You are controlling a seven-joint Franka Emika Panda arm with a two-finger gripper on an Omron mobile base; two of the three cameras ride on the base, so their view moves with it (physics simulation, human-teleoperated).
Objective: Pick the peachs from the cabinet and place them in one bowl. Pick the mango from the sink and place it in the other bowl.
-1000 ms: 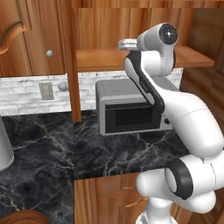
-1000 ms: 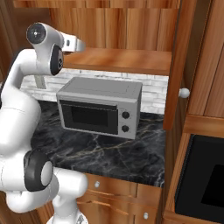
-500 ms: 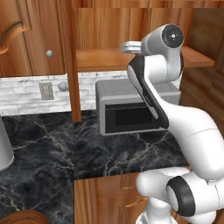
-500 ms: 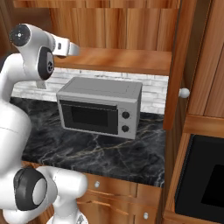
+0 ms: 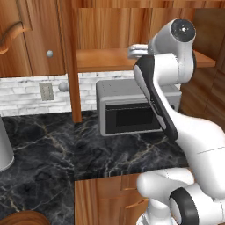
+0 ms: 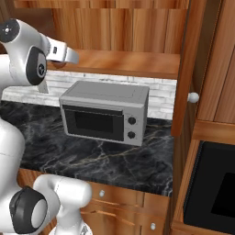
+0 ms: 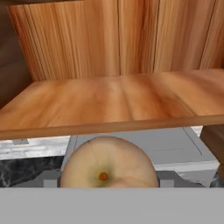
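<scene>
Peach (image 7: 108, 164) in pincer (image 7: 108, 181) — in front of cabinet (image 7: 105, 105) shelf

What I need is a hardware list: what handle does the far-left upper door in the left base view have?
A small round knob; the curved piece on the door is only carved trim.

Warm, grained wood lines the cabinet (image 7: 109, 105); a matt grey metal microwave (image 6: 103, 112) sits on a polished black marble countertop (image 5: 52, 149); the peach (image 7: 108, 164) looks smooth-skinned.
</scene>
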